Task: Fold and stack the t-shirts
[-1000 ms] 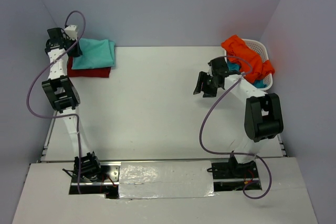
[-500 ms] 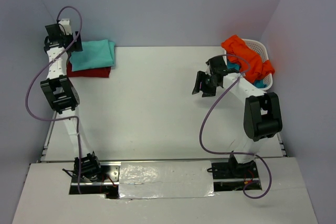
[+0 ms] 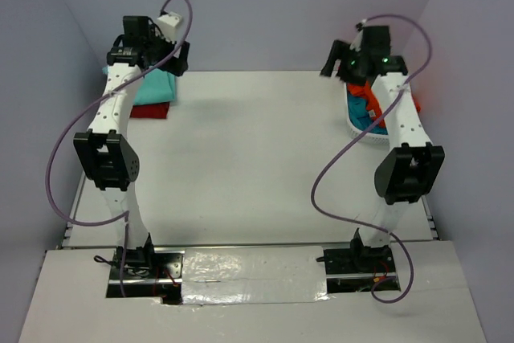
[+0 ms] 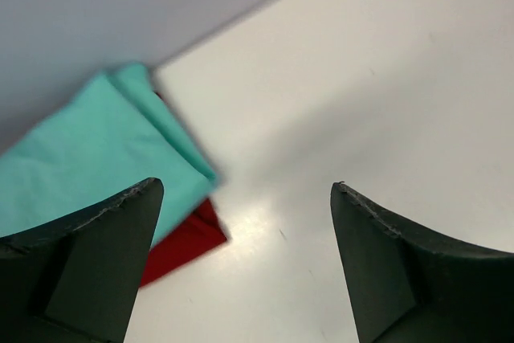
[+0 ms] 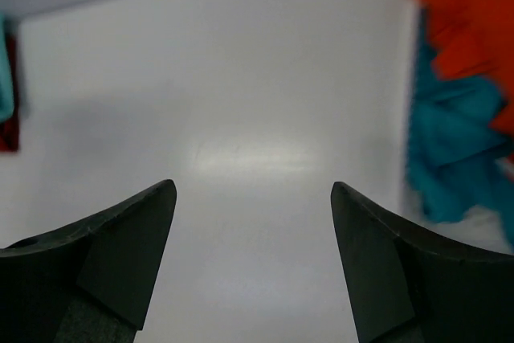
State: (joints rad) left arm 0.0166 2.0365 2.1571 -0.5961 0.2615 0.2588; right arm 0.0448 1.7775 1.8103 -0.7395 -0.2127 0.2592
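– Shirts first: where does each one lie?

– Two sit folded in a stack at the far left corner of the white table (image 3: 257, 158). The light mint-aqua cloth t-shirt (image 4: 88, 150) is on top, and the dark red cloth t-shirt (image 4: 189, 234) lies under it.

– Which way does that stack run?

– From above, the red shirt's exposed front edge runs left to right along the far wall. The arm hides most of the mint one. In the left wrist view one mint corner points out over the bare table, and a red corner pokes out from beneath it.

– And the other two?

– They are crumpled in the white plastic mesh basket (image 3: 361, 132) at the far right. The bright orange cloth t-shirt (image 5: 466, 14) is heaped on the deeper teal-blue cloth t-shirt (image 5: 458, 142). I cannot tell a long axis for either.

– The pincers?

– The left pincer (image 4: 245, 189) hangs above the table just beside the stack, its jaws spread wide with nothing between them. The right pincer (image 5: 252, 189) hangs beside the basket, also spread wide and gripping nothing.
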